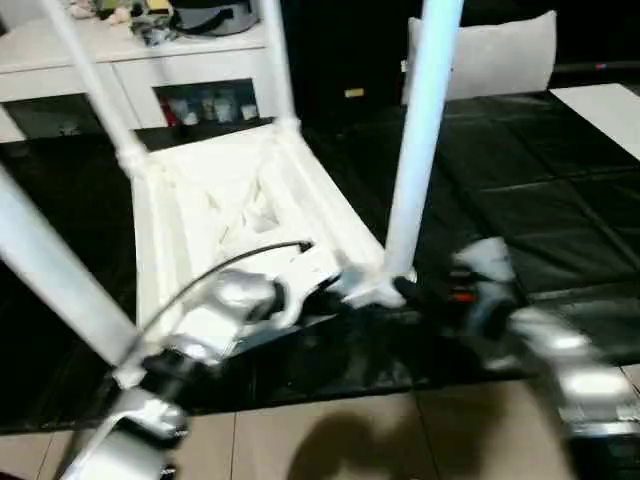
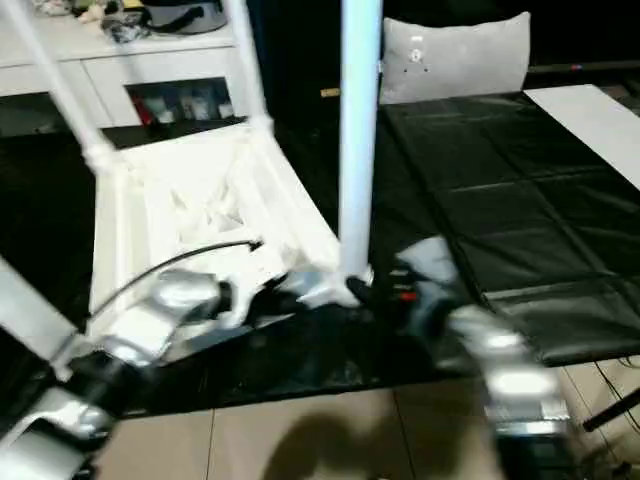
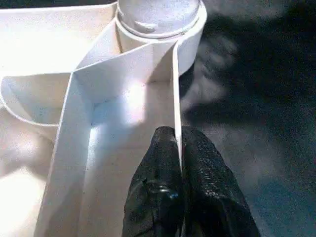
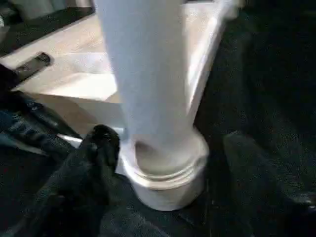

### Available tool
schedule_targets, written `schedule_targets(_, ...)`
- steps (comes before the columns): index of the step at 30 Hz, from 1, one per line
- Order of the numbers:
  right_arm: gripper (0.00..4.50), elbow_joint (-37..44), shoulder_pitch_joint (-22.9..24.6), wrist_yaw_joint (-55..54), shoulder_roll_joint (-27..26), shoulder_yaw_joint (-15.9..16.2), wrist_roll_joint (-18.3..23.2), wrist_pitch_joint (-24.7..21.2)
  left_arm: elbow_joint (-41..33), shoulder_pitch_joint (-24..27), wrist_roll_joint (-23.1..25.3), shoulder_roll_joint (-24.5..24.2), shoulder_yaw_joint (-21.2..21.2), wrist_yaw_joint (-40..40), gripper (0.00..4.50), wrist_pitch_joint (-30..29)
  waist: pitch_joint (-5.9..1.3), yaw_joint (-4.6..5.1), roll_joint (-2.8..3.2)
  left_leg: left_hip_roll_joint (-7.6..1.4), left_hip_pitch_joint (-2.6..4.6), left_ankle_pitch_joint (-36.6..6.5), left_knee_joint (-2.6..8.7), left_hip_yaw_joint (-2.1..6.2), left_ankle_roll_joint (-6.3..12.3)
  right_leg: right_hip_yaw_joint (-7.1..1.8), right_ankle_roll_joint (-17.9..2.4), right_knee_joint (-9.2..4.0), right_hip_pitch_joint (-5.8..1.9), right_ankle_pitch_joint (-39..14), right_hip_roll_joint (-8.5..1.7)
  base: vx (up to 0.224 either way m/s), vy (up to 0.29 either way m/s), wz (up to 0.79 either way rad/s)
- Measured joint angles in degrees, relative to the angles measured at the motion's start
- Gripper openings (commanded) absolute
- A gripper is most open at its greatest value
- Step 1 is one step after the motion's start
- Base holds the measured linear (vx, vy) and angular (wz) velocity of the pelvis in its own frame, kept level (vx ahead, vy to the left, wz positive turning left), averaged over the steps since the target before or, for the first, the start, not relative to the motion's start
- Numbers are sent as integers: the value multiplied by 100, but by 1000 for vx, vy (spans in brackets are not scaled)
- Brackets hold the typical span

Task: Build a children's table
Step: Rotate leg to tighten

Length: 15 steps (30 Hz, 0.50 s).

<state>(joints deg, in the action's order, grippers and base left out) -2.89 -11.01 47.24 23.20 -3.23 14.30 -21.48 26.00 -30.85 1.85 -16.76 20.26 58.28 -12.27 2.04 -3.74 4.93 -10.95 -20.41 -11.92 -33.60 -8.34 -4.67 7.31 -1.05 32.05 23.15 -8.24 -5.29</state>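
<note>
The children's table lies upside down on the black mat, its ribbed white underside (image 1: 230,200) facing up. Several round white legs stand in the corner sockets; the near right leg (image 1: 420,130) rises tallest in view. My left gripper (image 3: 178,148) is shut on the thin rim wall of the top, just short of that leg's socket (image 3: 158,19). In the head view it sits at the top's near edge (image 1: 330,285). My right gripper (image 1: 420,292) is low on the mat, right beside the base of the near right leg (image 4: 163,163).
A white low cabinet (image 1: 150,60) with glass doors stands behind the table. A grey cushion (image 1: 500,50) leans at the back right, and a white board (image 1: 610,105) lies at the far right. The black mat (image 1: 520,200) ends at a tiled floor (image 1: 330,430) in front.
</note>
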Motion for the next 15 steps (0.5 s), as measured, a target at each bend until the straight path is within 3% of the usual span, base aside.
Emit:
schedule_targets(4, 409, -74, -39, 828, 599, 160, -6, 232, 10, 21, -41, -301, 108, 584, 0, 359, 4, -129, -7, 0, 6, 0, -4, -12, 0, -6, -1, 6, 0, 1, 0, 0, 0, 0)
schedule_targets(7, 409, -155, -109, 1279, 716, 252, 113, 286, 16, 20, -52, -379, 164, 841, 0, 502, 5, -205, -10, -1, 7, 3, -6, -20, 5, -7, -2, 8, 0, 2, -1, 0, 0, 0)
schedule_targets(8, 384, -216, -164, 1478, 783, 343, 153, 294, 16, 18, -68, -428, 201, 941, 0, 562, 5, -214, -10, -1, 7, 13, -6, -21, 23, -8, -2, 8, 0, 2, -1, 0, 0, 0)
schedule_targets(15, 331, -585, -526, 2458, 984, 723, 212, 448, 14, 12, -125, -698, 389, 1648, 0, 863, 4, -367, -48, -2, 13, 17, -14, -35, 33, -18, -4, 21, 0, 3, -3, 0, 0, 0)
